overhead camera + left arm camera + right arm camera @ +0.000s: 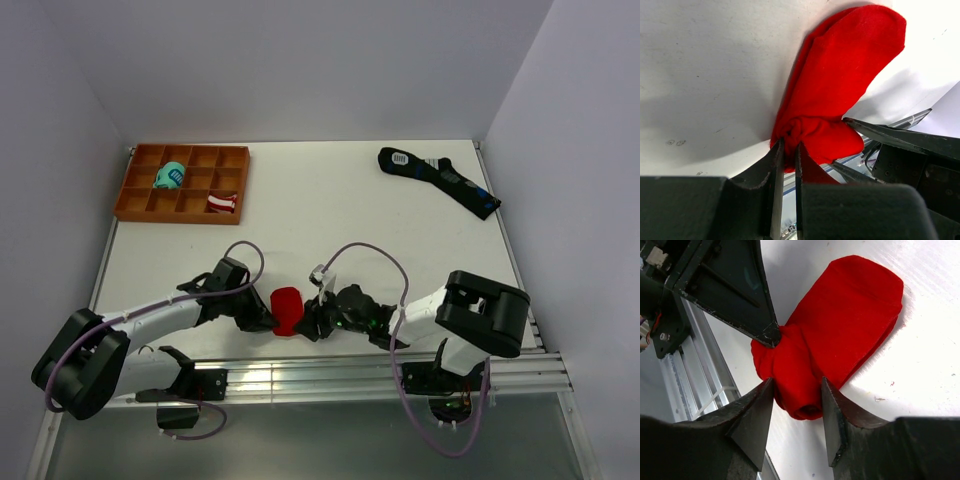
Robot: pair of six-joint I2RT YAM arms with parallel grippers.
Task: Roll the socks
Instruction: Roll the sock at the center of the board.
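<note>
The red socks (286,308) lie near the table's front edge, between my two arms. One end is wound into a tight roll and the other end lies flat and wide (850,310). My left gripper (264,316) is shut on a bunched fold at the rolled end (789,145), pinching red fabric (840,90) between its fingers. From the opposite side, my right gripper (312,320) straddles the roll (796,382), and both fingers are closing toward its sides. The two grippers' tips almost meet at the roll.
An orange compartment tray (130,195) at the back left holds a teal bundle (170,176) and a red-and-white striped bundle (222,203). Long black socks (440,178) lie at the back right. A metal rail (350,375) runs along the front edge, just in front of the roll.
</note>
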